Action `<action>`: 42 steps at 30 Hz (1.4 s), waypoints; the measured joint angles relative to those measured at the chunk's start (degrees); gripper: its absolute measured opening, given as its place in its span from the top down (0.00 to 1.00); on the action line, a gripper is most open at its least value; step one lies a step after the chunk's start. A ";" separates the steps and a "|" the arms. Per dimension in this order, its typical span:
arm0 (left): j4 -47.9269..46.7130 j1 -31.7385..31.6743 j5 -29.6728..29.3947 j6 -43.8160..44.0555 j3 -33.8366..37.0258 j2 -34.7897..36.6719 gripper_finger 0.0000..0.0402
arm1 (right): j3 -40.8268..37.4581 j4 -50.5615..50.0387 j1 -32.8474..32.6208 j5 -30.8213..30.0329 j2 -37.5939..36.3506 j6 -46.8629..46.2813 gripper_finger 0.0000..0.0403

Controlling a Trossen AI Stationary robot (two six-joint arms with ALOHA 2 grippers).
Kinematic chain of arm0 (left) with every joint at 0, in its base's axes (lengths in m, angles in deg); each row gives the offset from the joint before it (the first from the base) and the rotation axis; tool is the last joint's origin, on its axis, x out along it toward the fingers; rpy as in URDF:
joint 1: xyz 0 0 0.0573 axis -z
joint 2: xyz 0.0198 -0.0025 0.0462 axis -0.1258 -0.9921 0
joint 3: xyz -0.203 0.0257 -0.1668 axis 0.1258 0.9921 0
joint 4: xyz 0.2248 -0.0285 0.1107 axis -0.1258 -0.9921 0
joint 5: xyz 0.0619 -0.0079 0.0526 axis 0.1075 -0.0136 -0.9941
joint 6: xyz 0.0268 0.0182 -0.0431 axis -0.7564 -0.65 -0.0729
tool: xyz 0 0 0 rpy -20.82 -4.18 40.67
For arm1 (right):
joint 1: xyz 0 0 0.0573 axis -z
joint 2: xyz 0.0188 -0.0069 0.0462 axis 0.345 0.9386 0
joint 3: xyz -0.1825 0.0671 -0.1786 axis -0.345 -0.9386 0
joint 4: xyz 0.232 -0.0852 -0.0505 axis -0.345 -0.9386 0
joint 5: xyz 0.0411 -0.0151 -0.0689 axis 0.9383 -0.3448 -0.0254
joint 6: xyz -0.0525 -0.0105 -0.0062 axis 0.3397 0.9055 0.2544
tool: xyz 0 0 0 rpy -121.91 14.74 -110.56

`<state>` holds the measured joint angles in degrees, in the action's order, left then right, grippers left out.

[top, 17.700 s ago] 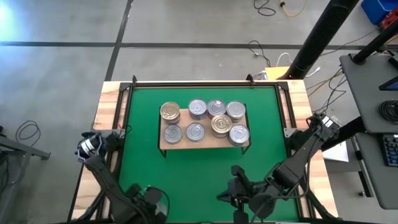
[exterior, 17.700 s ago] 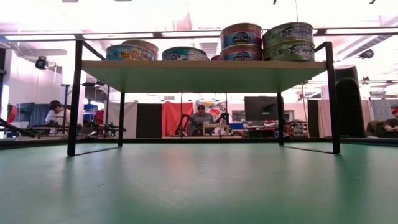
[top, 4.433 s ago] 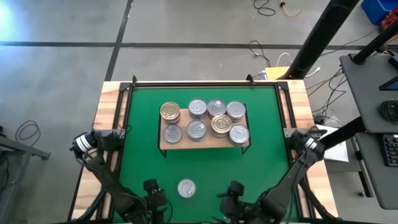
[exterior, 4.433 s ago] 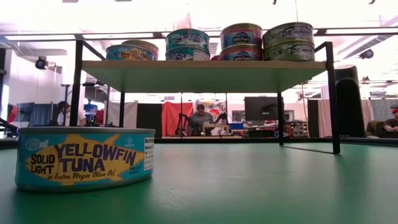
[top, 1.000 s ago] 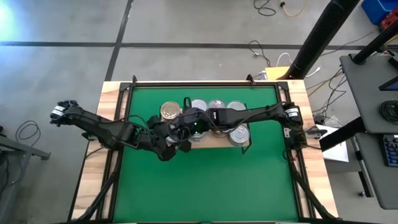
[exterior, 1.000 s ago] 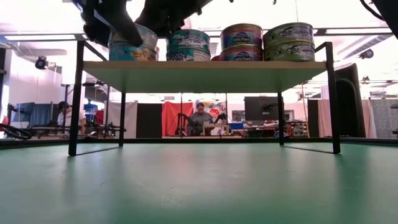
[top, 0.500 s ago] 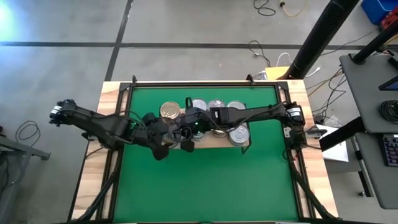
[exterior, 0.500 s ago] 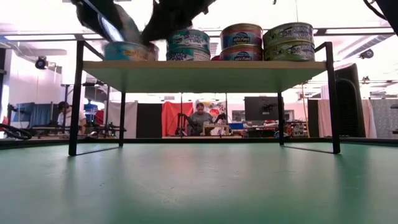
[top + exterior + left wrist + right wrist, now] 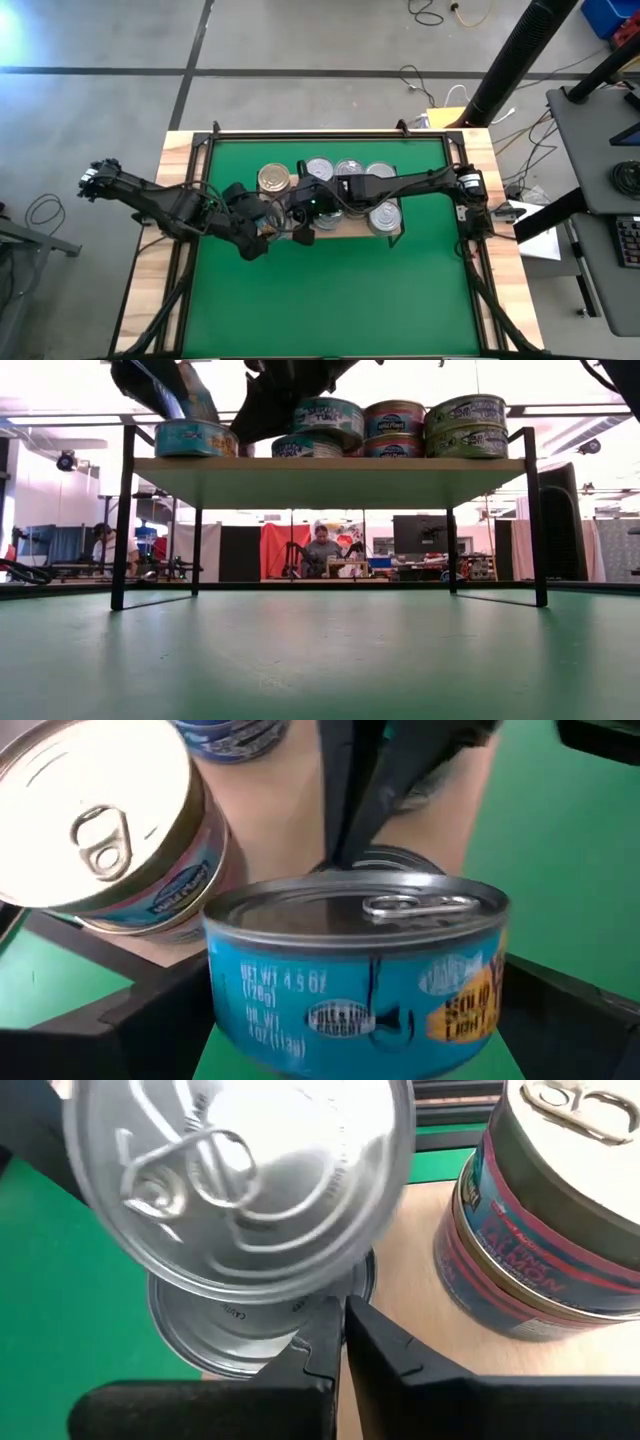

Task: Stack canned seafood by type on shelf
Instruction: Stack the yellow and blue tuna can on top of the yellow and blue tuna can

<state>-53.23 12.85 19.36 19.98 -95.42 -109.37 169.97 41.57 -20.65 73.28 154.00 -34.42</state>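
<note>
The left jaws (image 9: 350, 1050) stood spread around a blue tuna tin (image 9: 355, 975) at the shelf's (image 9: 345, 228) eight o'clock corner. The right jaws (image 9: 343, 1345) were clenched, empty, under a tilted tin (image 9: 240, 1180). Other tins (image 9: 383, 215) were stacked from twelve to four o'clock.

One shelf (image 9: 330, 472) carries the canned seafood (image 9: 463, 440). Eight tins can be counted along its front: one blue tin (image 9: 195, 437) between the fingers of the left tool (image 9: 355, 990) and another beneath it, two teal tins (image 9: 330, 415) at the right tool (image 9: 343, 1320), and beyond that tool two red-banded tins (image 9: 393, 418) and two green ones. How many tins stand behind cannot be told. There are two arms with one tool each. Two people (image 9: 322, 550) show in the room.
</note>
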 joint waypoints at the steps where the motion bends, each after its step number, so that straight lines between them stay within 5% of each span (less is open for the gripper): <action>1: 0.38 0.02 -0.27 0.67 0.51 0.00 0.00 | 0.26 -0.10 0.00 0.05 -0.01 0.19 0.97; 19: 4.16 5.11 -7.89 5.25 2.70 -0.07 0.00 | 9.19 -9.15 -0.02 0.73 -0.52 3.19 0.97; 42: 12.62 3.49 -11.20 4.92 7.08 -5.05 0.00 | 10.30 -1.91 -2.74 0.58 1.35 0.02 0.97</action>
<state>-40.61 16.34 8.17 24.90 -88.34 -114.41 180.27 39.66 -23.39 73.86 155.35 -34.40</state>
